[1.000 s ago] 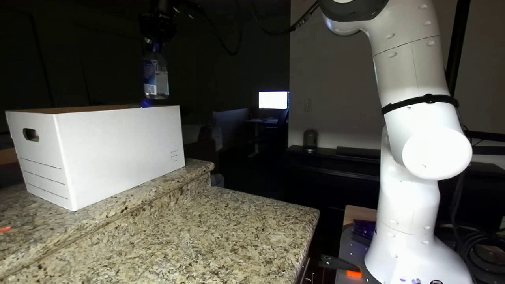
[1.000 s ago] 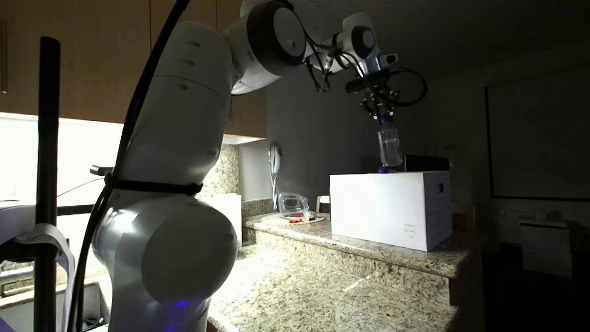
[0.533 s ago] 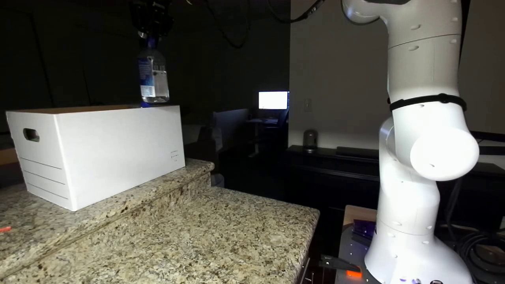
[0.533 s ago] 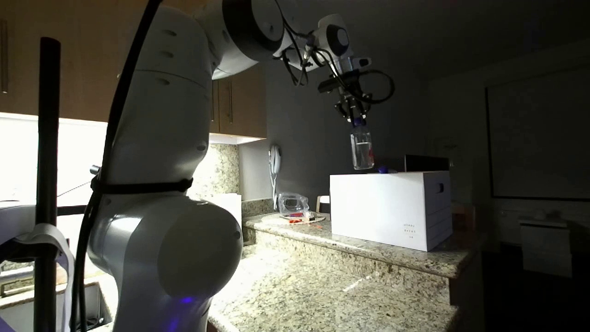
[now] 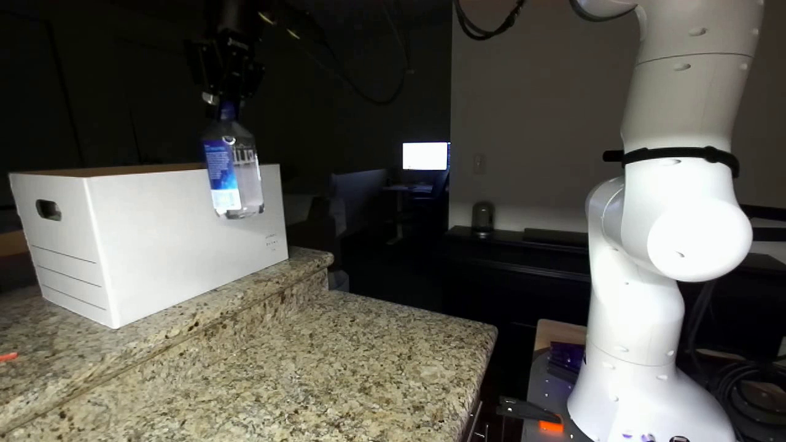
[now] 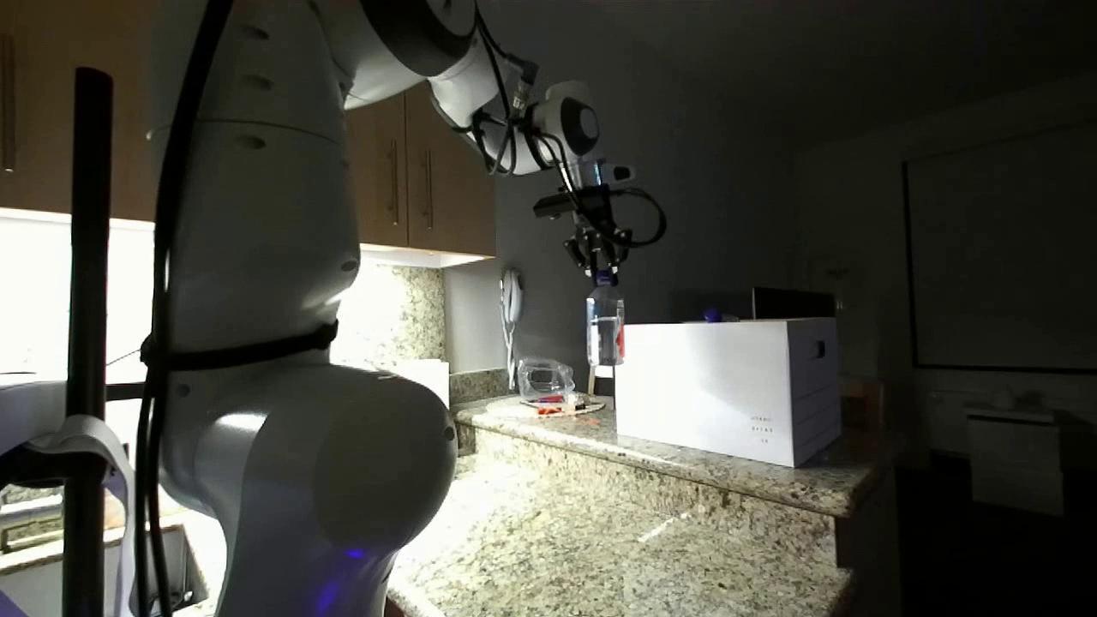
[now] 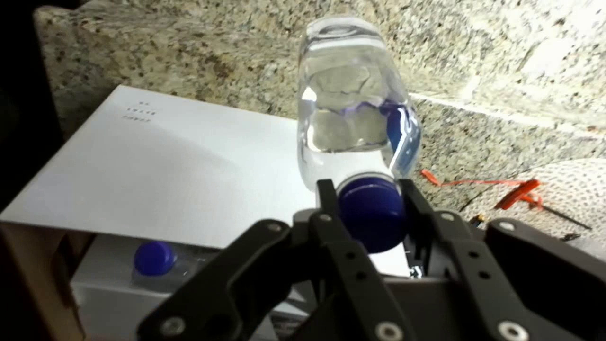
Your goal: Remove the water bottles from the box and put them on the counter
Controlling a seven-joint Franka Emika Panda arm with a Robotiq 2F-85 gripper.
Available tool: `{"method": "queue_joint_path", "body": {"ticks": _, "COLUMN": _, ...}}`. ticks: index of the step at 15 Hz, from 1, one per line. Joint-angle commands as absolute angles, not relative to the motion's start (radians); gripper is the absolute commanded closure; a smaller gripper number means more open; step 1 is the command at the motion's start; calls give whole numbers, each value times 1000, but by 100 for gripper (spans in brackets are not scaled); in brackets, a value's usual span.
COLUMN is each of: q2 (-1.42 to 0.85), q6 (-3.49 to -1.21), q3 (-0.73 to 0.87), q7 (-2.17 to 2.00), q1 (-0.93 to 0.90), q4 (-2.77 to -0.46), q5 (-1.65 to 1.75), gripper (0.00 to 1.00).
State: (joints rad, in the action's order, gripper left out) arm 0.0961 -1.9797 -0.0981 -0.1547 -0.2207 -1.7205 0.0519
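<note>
Claw is gripping water bottle, jaws hugging cap, outside box — probably mid-transfer, next needing lowering onto counter beside box.

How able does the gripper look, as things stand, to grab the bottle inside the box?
Probably not yet: the gripper holds another bottle, though the open-topped box leaves the inner bottle's blue cap exposed.

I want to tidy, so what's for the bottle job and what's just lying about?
For the job:
gripper
held bottle
white box
second bottle, inside it
granite counter

Just lying about:
clear plastic thing
orange-red bits
pale mat
</note>
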Motion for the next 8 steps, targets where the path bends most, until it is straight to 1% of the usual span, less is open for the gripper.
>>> {"method": "queue_joint_path", "body": {"ticks": 1, "q2": 191, "q6": -2108, "q3": -149, "q7": -162, "q1": -215, "q4": -1928, "q5": -34, "gripper": 85}}
{"method": "queue_joint_path", "body": {"ticks": 8, "q2": 252, "q6": -2269, "q3": -229, "q7": -177, "q1": -234, "q4": -2172, "q5": -82, "gripper": 85}}
